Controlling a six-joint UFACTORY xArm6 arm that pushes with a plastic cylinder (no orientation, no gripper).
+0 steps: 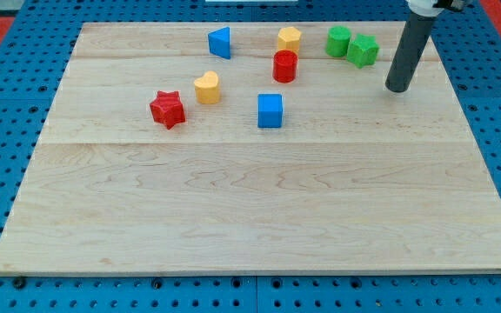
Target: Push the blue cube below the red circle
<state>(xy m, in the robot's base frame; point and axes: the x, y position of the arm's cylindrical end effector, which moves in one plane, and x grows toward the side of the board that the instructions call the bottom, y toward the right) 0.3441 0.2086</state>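
The blue cube [270,111] sits on the wooden board, just below and slightly left of the red circle, a short red cylinder [284,66]. A small gap separates them. My tip [398,89] is at the view's right, well to the right of both blocks and a little below the green blocks. It touches no block.
A blue triangular block [220,42] and a yellow hexagon [289,37] lie near the view's top. A green cylinder [338,41] and a green star [363,50] sit at top right. A yellow heart [206,88] and a red star [168,109] lie at left. The board [259,209] rests on a blue pegboard.
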